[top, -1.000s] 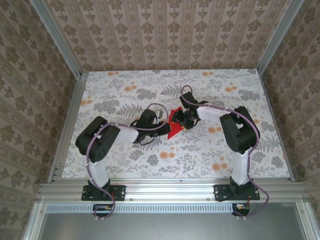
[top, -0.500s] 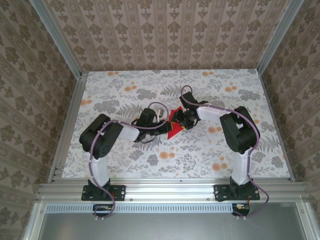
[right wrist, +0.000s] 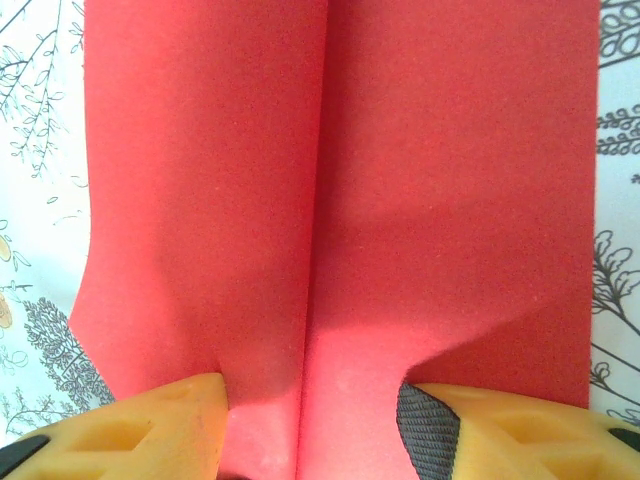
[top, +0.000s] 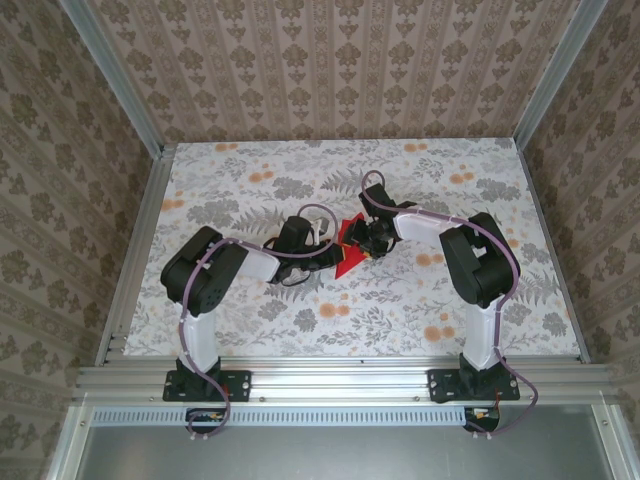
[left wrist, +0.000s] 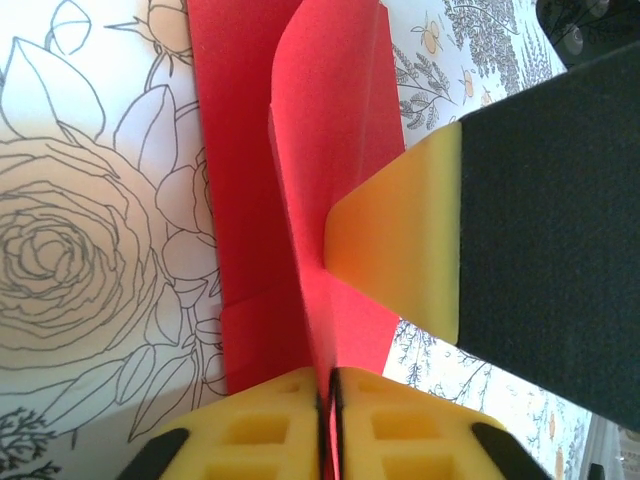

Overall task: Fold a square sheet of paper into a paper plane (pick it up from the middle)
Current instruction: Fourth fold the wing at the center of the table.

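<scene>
- The left gripper [left wrist: 327,405] is clenched: its yellow pads [left wrist: 265,425] pinch a raised fold of the square sheet of paper [left wrist: 335,120] between them.
- The right gripper [right wrist: 310,405] is spread, with one finger [right wrist: 160,425] on each side of the sheet's centre crease and the tips on the red surface.
- The rest of the sheet lies flat on the floral table [left wrist: 80,250].

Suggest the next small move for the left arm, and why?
Probably fold the flap over. The left gripper pinches a raised flap of the red sheet, while the open right gripper rests on the sheet astride the centre crease. Lay the flap along that crease.
</scene>
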Motion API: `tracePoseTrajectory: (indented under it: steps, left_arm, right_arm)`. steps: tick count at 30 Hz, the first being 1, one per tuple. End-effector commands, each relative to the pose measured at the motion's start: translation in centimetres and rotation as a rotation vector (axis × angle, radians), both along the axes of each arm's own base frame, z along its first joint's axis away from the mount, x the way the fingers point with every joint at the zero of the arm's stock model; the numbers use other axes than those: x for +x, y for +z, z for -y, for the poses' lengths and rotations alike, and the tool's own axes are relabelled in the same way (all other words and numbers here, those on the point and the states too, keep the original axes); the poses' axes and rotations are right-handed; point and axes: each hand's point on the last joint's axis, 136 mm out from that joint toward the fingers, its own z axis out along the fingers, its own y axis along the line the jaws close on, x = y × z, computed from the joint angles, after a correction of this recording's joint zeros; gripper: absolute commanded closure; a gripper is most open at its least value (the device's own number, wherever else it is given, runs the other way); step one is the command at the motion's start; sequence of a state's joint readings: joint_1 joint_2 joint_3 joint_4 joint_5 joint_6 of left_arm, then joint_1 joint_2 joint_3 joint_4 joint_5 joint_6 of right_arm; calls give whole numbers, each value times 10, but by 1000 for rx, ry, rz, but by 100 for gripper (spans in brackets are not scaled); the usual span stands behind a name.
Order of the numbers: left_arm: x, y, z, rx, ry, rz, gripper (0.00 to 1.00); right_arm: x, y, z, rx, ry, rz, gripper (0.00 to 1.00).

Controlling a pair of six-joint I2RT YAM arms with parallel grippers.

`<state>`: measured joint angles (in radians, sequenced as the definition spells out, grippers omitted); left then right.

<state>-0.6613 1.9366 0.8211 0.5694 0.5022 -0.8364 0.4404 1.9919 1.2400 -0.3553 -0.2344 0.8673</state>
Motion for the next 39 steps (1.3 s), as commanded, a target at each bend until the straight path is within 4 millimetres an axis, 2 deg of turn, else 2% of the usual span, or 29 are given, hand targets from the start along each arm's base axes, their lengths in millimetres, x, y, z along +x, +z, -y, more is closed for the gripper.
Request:
tracePoseTrajectory:
  steps: [1, 6, 11, 18, 27, 33, 39]
  left_arm:
    - [4, 3, 0, -7, -6, -1, 80]
    - [3, 10, -16, 32, 29, 16, 73]
    - [-5, 15, -24, 37, 42, 19, 76]
    - [-16, 26, -8, -51, -10, 29, 86]
    - [-16, 28, -5, -51, 5, 52, 88]
    - [-20, 18, 4, -19, -33, 22, 88]
    - [-18, 8, 0, 38, -20, 7, 88]
  right_arm:
    - [-106, -112, 100, -443, -50, -408, 43]
    - [-107, -113, 102, -457, -53, -414, 43]
    - [-108, -114, 103, -466, -67, -420, 43]
    - [-108, -115, 104, -466, -93, -428, 43]
    - [-110, -117, 106, -483, -94, -439, 43]
    - [-111, -117, 106, -485, -96, -444, 43]
    - [-112, -118, 107, -485, -96, -447, 43]
